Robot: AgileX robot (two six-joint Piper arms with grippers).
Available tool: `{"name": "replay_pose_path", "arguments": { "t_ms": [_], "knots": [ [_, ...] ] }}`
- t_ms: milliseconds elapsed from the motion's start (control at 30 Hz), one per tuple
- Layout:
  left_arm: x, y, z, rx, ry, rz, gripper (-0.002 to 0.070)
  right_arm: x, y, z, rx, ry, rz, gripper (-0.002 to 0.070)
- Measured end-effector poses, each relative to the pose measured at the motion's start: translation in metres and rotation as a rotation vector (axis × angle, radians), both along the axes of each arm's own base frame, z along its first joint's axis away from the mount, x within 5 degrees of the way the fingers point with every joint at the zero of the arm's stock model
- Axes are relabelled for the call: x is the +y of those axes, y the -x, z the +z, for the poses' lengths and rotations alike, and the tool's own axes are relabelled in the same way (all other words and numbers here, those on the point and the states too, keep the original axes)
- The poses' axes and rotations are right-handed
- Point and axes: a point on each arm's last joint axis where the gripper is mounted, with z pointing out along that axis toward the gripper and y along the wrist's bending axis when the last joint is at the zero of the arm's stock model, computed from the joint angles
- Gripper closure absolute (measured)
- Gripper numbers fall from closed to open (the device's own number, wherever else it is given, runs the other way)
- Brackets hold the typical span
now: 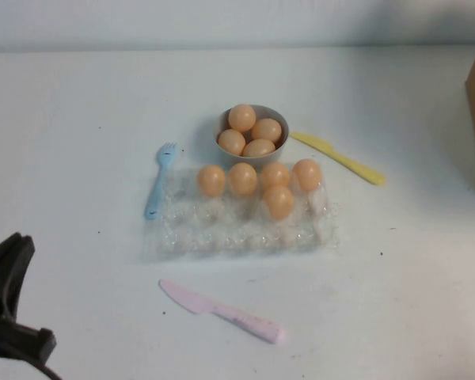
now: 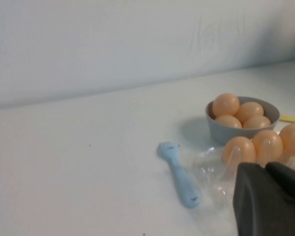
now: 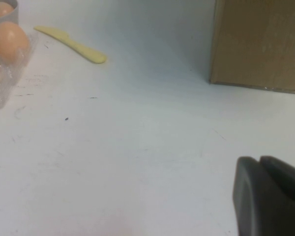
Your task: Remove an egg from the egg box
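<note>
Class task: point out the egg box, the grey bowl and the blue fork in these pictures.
egg box (image 1: 245, 233), high view: bare clear cups in its near row.
grey bowl (image 2: 221, 132), left wrist view: its outer wall.
blue fork (image 1: 156, 190), high view: middle of its handle.

Clear, crinkly, glossy plastic egg box (image 1: 245, 226); smooth matt eggs (image 1: 279, 201); matt plastic pink knife (image 1: 222, 311); white table (image 1: 396, 285).
</note>
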Motion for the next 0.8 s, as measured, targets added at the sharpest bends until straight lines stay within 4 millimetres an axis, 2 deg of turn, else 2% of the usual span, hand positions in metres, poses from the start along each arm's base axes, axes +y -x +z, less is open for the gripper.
{"name": "replay_pose_path", "arguments": {
  "t_ms": [200, 567, 800],
  "knots": [
    [0.011, 0.021, -0.028, 0.031, 0.025, 0.043, 0.0677, 0.000, 0.000, 0.000, 0.000, 0.000, 0.000, 0.0694],
    [0.023, 0.042, -0.039, -0.078, 0.066, 0.104, 0.0677, 0.000, 0.000, 0.000, 0.000, 0.000, 0.000, 0.0694],
    [0.028, 0.049, -0.050, 0.001, -0.010, 0.144, 0.0677, 0.000, 0.000, 0.000, 0.000, 0.000, 0.000, 0.0694]
  ]
}}
